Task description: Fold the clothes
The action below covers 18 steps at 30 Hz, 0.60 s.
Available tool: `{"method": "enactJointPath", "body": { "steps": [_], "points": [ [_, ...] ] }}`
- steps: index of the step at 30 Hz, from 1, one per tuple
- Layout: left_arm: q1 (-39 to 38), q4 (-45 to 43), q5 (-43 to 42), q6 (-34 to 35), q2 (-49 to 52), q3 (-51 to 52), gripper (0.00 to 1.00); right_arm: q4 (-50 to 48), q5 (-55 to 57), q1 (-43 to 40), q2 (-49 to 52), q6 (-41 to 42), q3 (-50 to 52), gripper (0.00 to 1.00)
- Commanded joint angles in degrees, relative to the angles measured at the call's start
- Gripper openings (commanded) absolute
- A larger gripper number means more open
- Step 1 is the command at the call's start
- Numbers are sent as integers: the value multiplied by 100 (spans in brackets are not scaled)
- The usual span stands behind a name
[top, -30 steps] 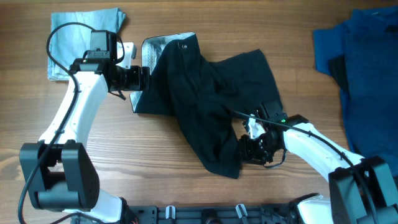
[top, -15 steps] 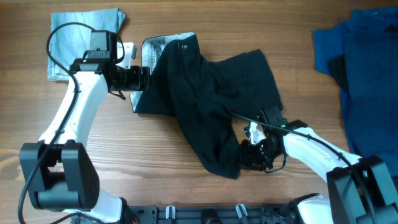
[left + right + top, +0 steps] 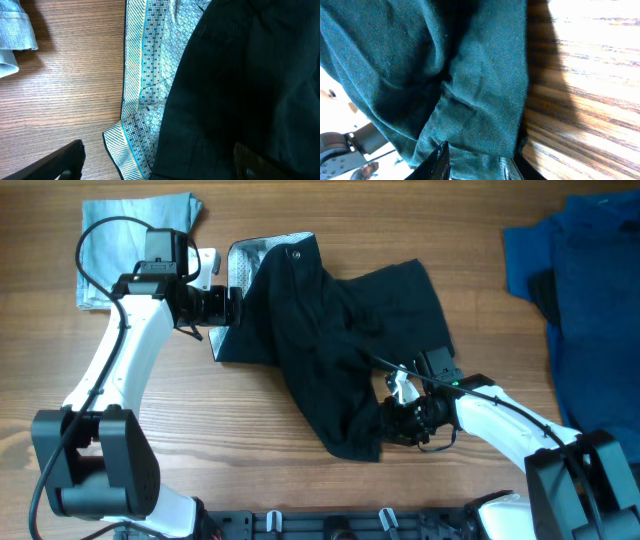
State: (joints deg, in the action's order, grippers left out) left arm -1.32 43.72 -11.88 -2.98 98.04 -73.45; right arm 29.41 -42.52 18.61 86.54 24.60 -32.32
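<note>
The black shorts [image 3: 340, 330] lie crumpled across the middle of the table [image 3: 250, 440], with the waistband [image 3: 250, 265] turned toward the left side and its pale patterned lining facing up; a small button [image 3: 296, 253] shows on the black cloth beside that lining near the far end of the band; one leg spreads toward the right, the other runs down toward the near edge and ends in a rumpled hem. The left gripper [image 3: 230, 306] hovers at the waistband's outer edge with its jaws spread wide; in the left wrist view one finger [image 3: 55, 162] is over bare wood and the other is over black cloth, and neither closes on anything. The right gripper [image 3: 398, 418] sits at the hem of the near leg, its jaws narrow; in the right wrist view a fold of the dark cloth runs down between the fingertips [image 3: 439, 159], so it is closing around the shorts there. A pale-blue denim piece [image 3: 135, 240] lies folded at the far left corner, apart from the shorts; a heap of dark-blue and black cloth [image 3: 590, 300] sits along the right edge, close beside the right arm.
</note>
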Motion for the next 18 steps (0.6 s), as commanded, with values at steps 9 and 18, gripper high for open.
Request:
{"method": "enactJointPath", "body": {
  "steps": [9, 18],
  "points": [
    [37, 9, -74, -125, 22, 24, 95, -437, -538, 20, -79, -297, 22, 4],
    [37, 13, -76, -122, 22, 24, 96, -177, -24, 20, -72, 111, 94, 51]
  ]
}}
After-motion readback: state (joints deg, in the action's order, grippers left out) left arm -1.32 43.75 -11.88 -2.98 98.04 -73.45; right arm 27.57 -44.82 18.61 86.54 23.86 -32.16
